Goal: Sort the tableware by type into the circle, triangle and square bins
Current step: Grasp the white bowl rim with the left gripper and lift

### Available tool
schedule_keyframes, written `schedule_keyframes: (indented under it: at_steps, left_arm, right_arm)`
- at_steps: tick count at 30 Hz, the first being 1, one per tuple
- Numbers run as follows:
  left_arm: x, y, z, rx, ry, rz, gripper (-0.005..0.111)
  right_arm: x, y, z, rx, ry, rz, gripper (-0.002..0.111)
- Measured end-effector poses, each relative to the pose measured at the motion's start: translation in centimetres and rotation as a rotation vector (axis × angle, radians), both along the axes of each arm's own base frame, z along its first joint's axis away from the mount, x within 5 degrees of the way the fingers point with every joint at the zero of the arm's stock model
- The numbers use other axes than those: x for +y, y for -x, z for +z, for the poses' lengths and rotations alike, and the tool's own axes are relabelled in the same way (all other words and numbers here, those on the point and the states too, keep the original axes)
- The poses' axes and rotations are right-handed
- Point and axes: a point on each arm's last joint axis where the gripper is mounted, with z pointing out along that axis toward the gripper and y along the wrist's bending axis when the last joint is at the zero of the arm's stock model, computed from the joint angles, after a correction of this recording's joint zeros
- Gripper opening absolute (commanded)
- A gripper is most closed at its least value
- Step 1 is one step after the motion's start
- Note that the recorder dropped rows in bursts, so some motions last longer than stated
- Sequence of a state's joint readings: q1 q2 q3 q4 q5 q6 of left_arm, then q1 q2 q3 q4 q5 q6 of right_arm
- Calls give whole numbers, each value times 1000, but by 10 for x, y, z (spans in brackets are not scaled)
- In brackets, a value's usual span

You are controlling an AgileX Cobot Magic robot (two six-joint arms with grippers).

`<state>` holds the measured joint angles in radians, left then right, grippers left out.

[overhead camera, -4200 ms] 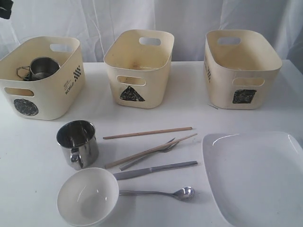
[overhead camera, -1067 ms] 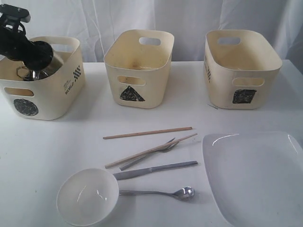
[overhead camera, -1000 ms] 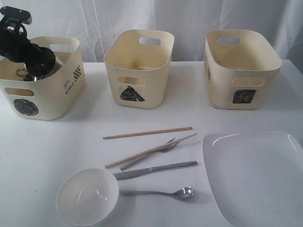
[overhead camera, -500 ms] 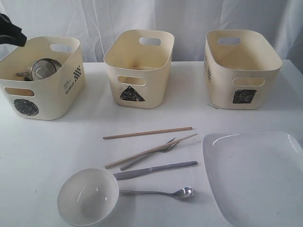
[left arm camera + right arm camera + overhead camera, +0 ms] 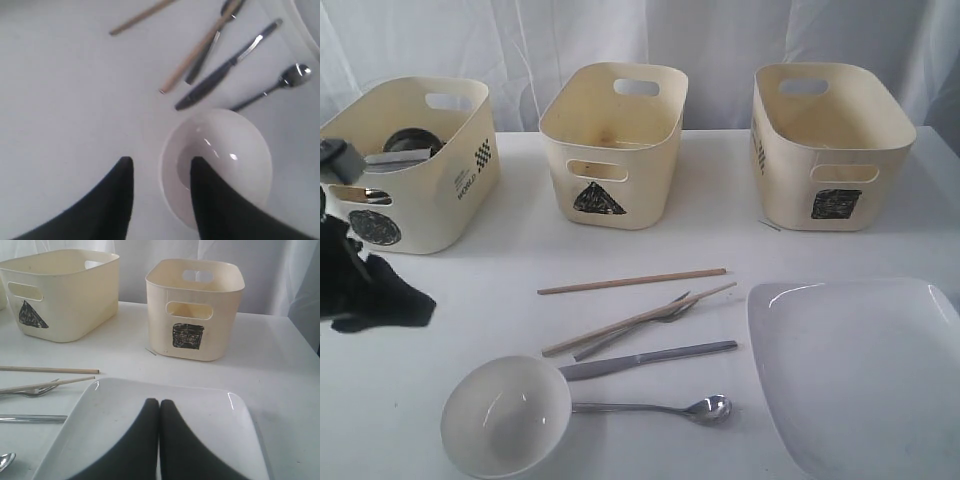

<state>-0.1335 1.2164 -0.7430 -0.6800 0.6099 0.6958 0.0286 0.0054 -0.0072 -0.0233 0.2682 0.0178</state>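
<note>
Beside the steel spoon point(image 5: 655, 408), a glossy round white bowl point(image 5: 505, 415), upright

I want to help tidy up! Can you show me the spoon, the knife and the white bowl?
spoon point(image 5: 713, 406), exterior view, on its rounded scoop end
knife point(image 5: 648, 358), exterior view, midway along its length
white bowl point(image 5: 505, 418), exterior view, on its inside bottom

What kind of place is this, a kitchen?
Probably a robot practice setup, not a kitchen: a plain white table, a white curtain behind, and a circle bin, triangle bin and square bin for sorting.
</note>
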Motion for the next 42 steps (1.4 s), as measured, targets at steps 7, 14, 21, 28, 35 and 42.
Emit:
schedule_keyframes:
  at_steps: [7, 14, 21, 28, 35, 42]
  left_arm:
    - [-16, 12, -18, 10, -1, -39, 57]
    - [-23, 8, -29, 25, -22, -81, 57]
    - [-26, 2, -43, 58, -46, -104, 57]
    - [-27, -8, -60, 91, -78, -107, 57]
    - [-31, -13, -75, 125, -55, -130, 57]
    - [-33, -17, -90, 165, -59, -150, 56]
  right_arm:
    - [0, 0, 0, 0, 0, 0, 0]
    - [0, 0, 0, 0, 0, 0, 0]
    - [0, 0, 0, 0, -2, 0, 0]
    - [0, 0, 0, 0, -2, 0, 0]
    - [0, 0, 0, 0, -9, -2, 0]
    - [0, 0, 0, 0, -19, -3, 0]
